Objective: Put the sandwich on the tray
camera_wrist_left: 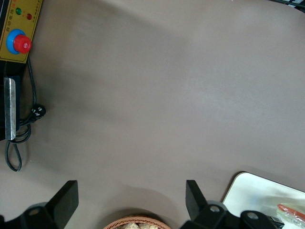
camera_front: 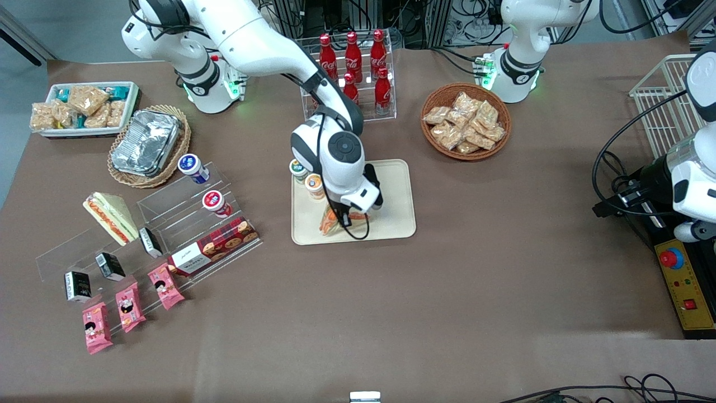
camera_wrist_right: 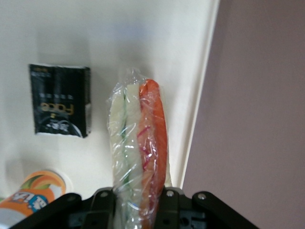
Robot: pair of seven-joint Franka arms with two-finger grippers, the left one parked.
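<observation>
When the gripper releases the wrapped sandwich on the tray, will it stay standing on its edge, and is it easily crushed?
The sandwich, pinched on edge by the gripper over the tray, looks tall and thin, so it will probably tip onto a face. Its soft bread likely dents under a hard squeeze. The clear film may be slippery.

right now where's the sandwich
The sandwich is gripped on edge in the gripper, over the tray at the tray's edge nearer the front camera, beside a black packet.
</observation>
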